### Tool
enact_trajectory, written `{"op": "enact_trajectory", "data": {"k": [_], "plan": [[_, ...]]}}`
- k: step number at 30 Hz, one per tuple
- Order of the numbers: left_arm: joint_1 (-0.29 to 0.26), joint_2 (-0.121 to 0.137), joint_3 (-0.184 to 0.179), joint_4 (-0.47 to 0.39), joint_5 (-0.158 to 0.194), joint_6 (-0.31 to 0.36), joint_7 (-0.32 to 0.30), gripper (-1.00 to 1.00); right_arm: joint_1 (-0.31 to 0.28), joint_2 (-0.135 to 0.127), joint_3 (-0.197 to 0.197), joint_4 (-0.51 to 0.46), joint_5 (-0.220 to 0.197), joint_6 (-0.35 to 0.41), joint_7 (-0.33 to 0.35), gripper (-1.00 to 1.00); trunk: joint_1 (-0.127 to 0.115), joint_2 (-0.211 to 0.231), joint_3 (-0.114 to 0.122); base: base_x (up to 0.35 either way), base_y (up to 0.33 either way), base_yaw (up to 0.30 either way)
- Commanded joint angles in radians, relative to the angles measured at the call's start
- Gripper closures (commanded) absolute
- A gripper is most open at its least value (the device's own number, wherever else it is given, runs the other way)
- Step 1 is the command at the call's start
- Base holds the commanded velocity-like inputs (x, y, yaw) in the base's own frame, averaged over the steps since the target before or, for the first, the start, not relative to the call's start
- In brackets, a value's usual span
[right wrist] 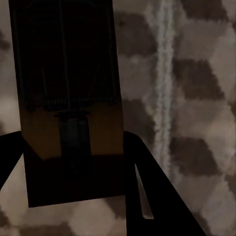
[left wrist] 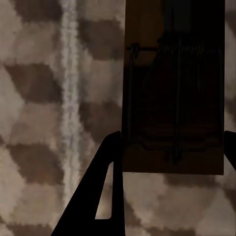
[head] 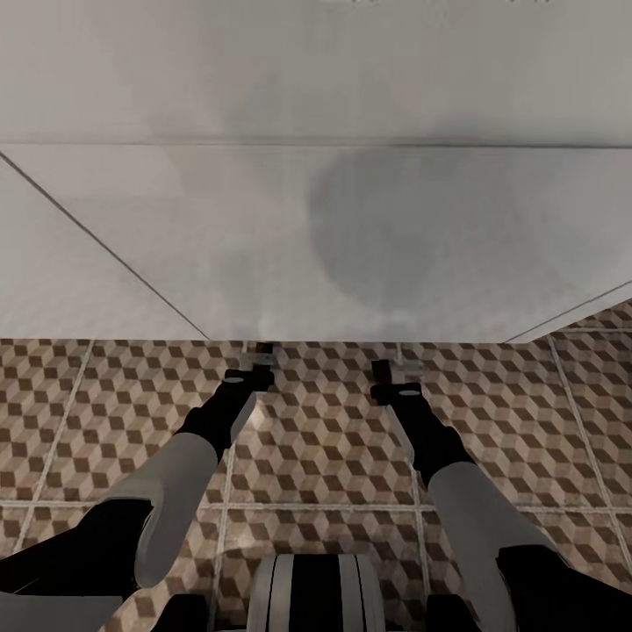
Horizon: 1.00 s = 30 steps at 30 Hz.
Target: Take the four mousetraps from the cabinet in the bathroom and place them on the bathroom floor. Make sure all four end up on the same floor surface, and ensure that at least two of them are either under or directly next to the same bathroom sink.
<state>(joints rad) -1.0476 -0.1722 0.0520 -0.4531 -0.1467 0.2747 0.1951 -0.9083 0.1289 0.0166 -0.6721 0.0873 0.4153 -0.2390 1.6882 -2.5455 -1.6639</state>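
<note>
Wooden mousetraps (left wrist: 173, 98) (right wrist: 69, 113) — seemingly gripped, both.

You face the wide white rectangular wall-hung basin (head: 351, 246), which hangs over the cube-patterned tiled floor (head: 325, 439). Just before its front edge, your left gripper (head: 256, 358) and right gripper (head: 399, 369) each clasp a flat wooden mousetrap (left wrist: 174, 98) (right wrist: 69, 98) above the tiles.

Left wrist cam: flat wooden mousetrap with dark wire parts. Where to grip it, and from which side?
Pinch the flat wooden mousetrap with dark wire parts across its two long side edges, with the left tool coming from above the wire face. The board is thin and flat and wire covers its top, so the bare edges look cleanest. The fingers flank them now.
</note>
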Motion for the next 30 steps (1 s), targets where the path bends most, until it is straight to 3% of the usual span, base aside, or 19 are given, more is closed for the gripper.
{"op": "enact_trajectory", "data": {"k": [1, 22, 30], "plan": [[0.0, -0.001, 0.005, -0.002, -0.011, 0.006, 0.0, 1.0, 0.0, 0.0, 0.002, -0.001, 0.007, 0.007, -0.005, 1.0, 0.0, 0.0, -0.001, 0.082, 0.0, 0.0], [0.0, -0.001, 0.005, -0.002, -0.008, 0.005, 0.0, 1.0, 0.0, -0.001, 0.003, 0.0, 0.008, 0.005, -0.004, 1.0, 0.0, 0.0, -0.001, 0.028, 0.0, 0.0], [0.0, -0.001, 0.005, -0.002, -0.007, 0.005, 0.0, 1.0, 0.0, 0.0, 0.003, 0.0, 0.009, 0.005, -0.004, 1.0, 0.0, 0.0, -0.001, 0.153, 0.048, 0.0]]}}
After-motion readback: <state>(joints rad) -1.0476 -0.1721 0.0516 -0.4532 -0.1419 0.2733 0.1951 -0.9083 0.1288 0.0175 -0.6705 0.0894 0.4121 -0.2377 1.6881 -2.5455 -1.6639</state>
